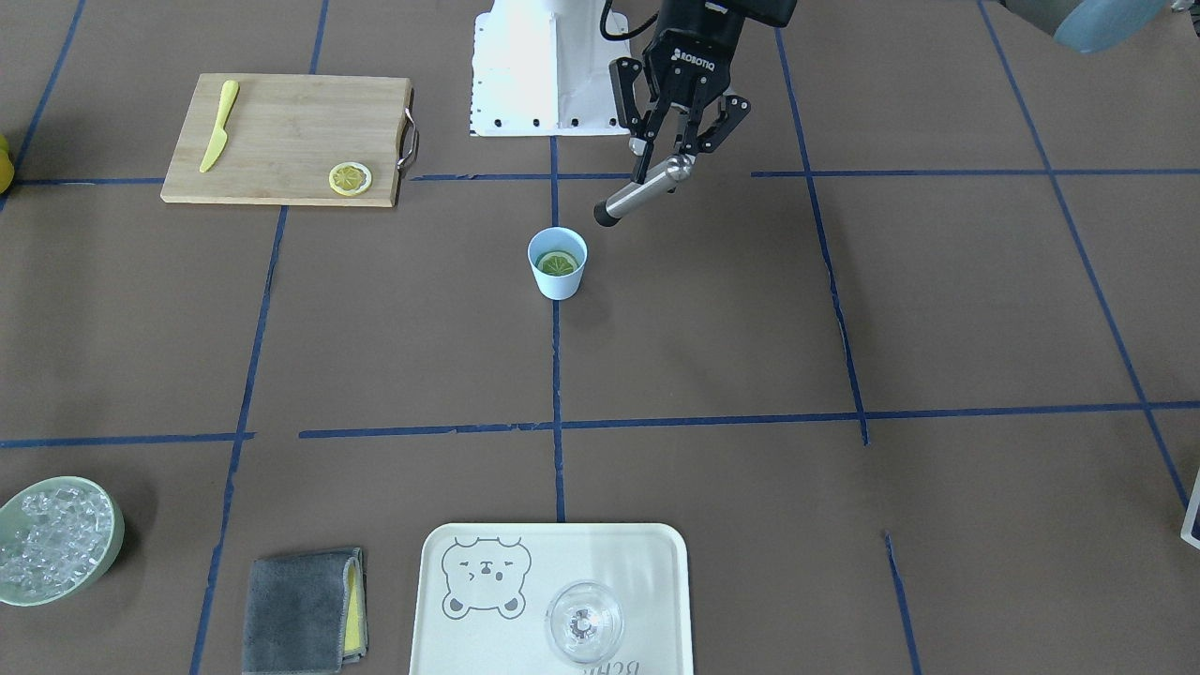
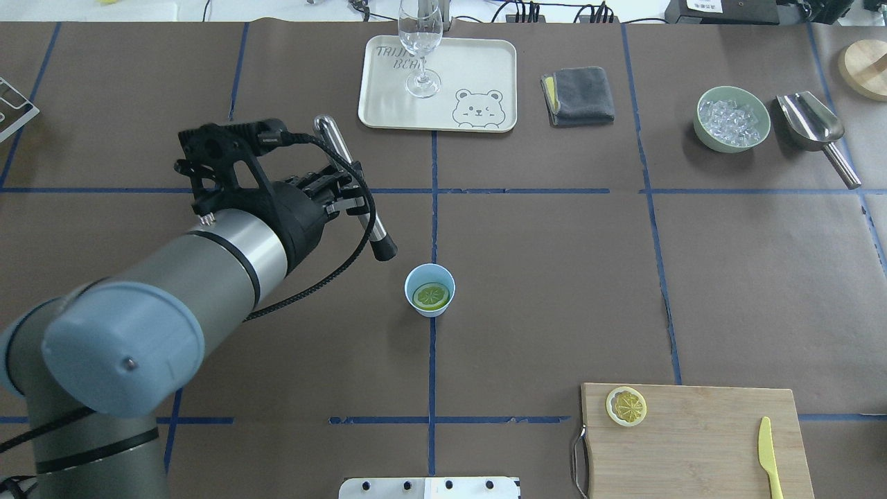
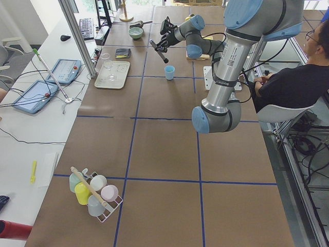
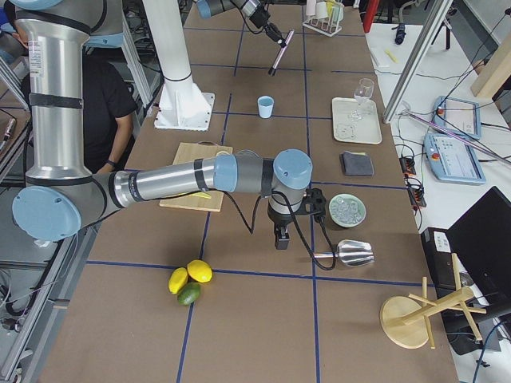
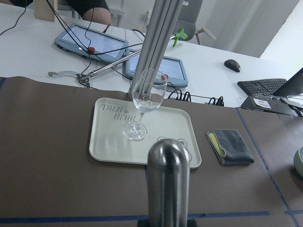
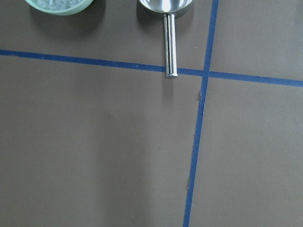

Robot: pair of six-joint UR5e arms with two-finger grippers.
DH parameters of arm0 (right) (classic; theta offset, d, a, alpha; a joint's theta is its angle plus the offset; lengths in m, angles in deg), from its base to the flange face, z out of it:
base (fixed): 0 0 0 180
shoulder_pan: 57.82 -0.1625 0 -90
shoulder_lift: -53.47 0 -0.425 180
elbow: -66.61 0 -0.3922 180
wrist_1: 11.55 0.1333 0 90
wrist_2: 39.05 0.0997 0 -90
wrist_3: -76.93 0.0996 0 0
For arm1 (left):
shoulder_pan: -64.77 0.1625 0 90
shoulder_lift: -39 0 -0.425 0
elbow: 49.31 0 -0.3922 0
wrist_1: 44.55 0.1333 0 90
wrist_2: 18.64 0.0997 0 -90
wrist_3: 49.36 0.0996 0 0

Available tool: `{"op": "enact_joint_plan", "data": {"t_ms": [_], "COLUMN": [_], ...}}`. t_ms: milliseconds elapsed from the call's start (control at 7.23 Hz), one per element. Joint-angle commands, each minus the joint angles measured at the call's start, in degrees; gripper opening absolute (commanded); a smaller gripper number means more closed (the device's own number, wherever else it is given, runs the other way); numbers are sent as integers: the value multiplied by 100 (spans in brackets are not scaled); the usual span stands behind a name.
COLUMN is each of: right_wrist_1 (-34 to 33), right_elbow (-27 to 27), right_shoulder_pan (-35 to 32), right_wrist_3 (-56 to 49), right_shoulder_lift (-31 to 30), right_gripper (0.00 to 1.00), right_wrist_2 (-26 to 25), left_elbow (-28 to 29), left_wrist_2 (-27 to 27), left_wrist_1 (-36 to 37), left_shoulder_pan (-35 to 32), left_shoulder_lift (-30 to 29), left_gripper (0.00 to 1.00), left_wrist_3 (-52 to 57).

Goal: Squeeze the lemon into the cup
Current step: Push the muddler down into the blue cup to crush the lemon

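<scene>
Nearest the overhead camera, at the far left, was the left arm [image 2: 229, 256], its blue-capped joint filling the corner. The arm reached out over the brown table [image 2: 554, 277]. The left gripper [image 2: 352, 199] was clamped on a steel rod [image 2: 335, 145]. The rod was tilted, and its black tip pointed down toward the cup [image 2: 431, 312] but hung in the air beside it, apart from the rim. The cup stood upright on the centre tape line, with the lemon slice [image 2: 430, 296] lying flat inside it. Further right, at the near edge, lay a wooden cutting board [image 2: 700, 443]. A second slice [image 2: 626, 406] sat on its left corner and a yellow knife [image 2: 768, 457] lay along its right side. The right gripper [image 4: 279, 239] showed only from the right-hand side camera. There it pointed down over bare table, near a metal scoop [image 4: 351, 253] and a green bowl [image 4: 332, 215] of ice. Whether its claw was wide or narrow could not be told.
</scene>
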Motion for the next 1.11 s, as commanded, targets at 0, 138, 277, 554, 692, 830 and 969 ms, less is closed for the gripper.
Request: {"op": "enact_joint_plan", "data": {"t_ms": [0,138,277,554,692,830,969], "right_wrist_1": [0,0,0,0,0,0,0], "right_elbow": [-1,-1,8,8,8,8,8], "right_shoulder_pan": [-2,-2,-2,-2,-2,-2,-2], "right_wrist_3": [0,0,0,0,0,0,-9], "right_shoulder_lift": [-9,-9,-9,-9,-9,-9,-9], "right_gripper": [100,100,100,100,100,100,100], "right_wrist_2": [-21,-21,-21,-21,-21,-39,-47], "left_elbow": [649,792,811,1143,1179,1189,1276], "left_wrist_2": [894,975,976,984,976,967,967], "left_wrist_1": [-497,-822,-834,-843,-843,-843,-852], "left_shoulder_pan": [398,417,443,636,706,777,803], "left_shoulder_lift": [2,-33,-129,-217,-218,-226,-235], "left_gripper": [0,0,0,0,0,0,0], "left_wrist_3": [-355,-330,-321,-321,-321,-321,-329]}}
